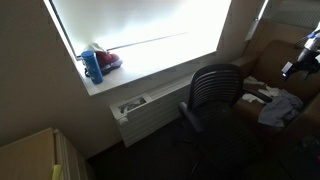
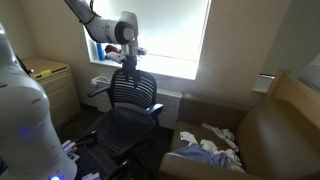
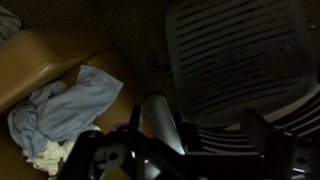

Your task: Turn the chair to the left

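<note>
My claw hangs in the air, well away from the top edge of the chair. It is open and touches nothing.

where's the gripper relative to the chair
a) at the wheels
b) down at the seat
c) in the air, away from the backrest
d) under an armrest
c: in an exterior view the gripper hangs in the air, well away from the ribbed backrest of the chair, well above its seat.
</note>
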`<state>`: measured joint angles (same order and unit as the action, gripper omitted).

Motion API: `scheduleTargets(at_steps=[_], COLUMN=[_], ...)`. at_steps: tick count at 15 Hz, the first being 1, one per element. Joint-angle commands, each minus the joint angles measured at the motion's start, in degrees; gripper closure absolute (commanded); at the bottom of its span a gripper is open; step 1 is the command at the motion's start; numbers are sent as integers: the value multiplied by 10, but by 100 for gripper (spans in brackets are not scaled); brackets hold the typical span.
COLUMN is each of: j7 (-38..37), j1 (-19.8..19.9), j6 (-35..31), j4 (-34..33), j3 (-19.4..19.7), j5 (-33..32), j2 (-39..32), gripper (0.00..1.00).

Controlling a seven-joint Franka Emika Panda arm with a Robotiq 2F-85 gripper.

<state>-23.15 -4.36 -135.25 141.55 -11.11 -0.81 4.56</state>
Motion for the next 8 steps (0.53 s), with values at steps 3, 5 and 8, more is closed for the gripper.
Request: scheduleTargets(at_steps=[3, 5, 8], j7=[88, 79, 78], j1=[-13, -17, -20], j6=[39, 8, 8], j4=[-96, -58, -58], j3=[24, 28, 30], j5=[-11, 0, 0], j2=[-153, -123, -122], gripper=[0, 0, 0])
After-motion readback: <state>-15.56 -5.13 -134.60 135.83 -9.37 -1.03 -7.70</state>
